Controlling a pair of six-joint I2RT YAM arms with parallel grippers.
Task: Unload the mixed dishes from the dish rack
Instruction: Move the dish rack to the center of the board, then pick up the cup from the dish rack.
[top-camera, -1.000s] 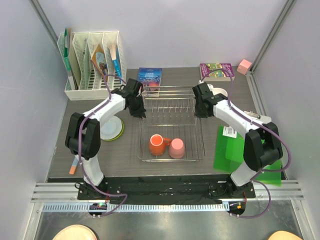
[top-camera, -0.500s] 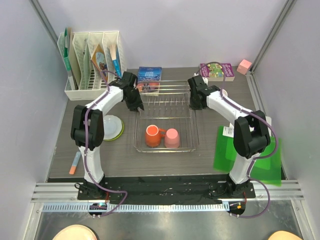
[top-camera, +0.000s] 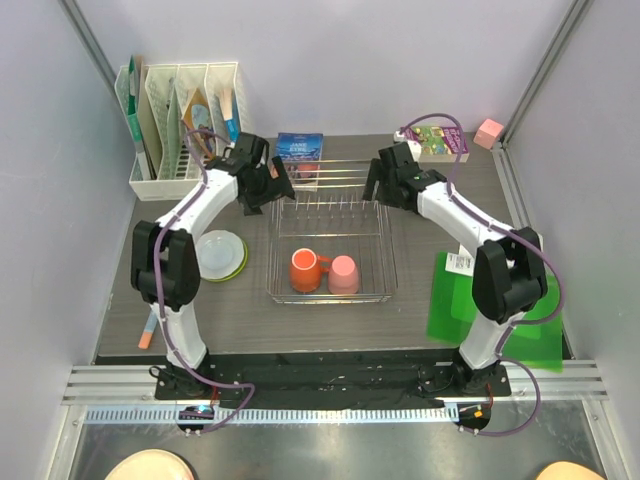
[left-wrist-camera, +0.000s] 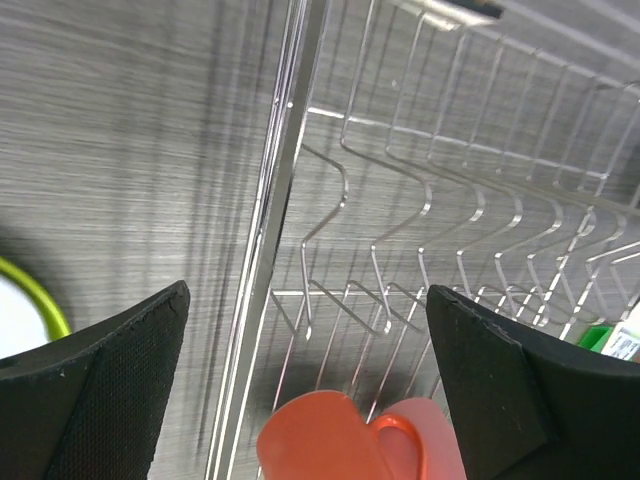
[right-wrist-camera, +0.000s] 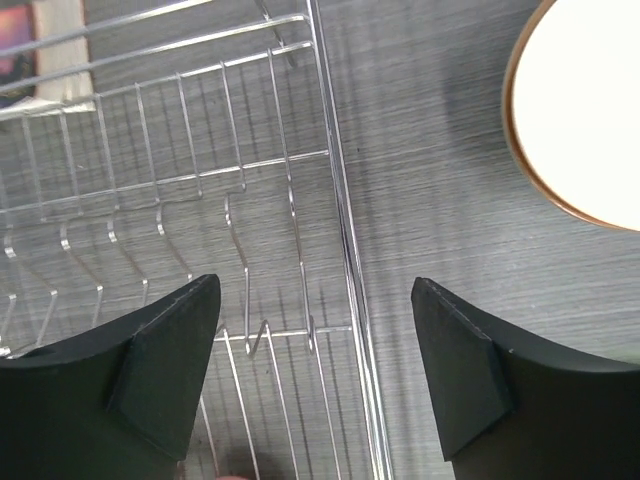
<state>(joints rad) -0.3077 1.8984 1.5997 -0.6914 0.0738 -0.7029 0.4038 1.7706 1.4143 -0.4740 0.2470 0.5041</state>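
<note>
The left gripper (left-wrist-camera: 308, 300) hangs wide open astride the left rail of the dish rack (top-camera: 335, 222). The right gripper (right-wrist-camera: 315, 290) hangs a little less wide over the right rail, and both are empty. I judge the left arm should draw nearer and close on the orange mug (top-camera: 303, 269) by its wall, clear of the wires.

Counted:
- **Left of the rack:** one lime-green plate (top-camera: 239, 264) under one pale bowl (top-camera: 217, 250).
- **In the rack's near half:** one mug and one pink cup (top-camera: 343, 274), side by side.
- **Right of the rack:** one cream-white bowl (right-wrist-camera: 585, 100).
</note>
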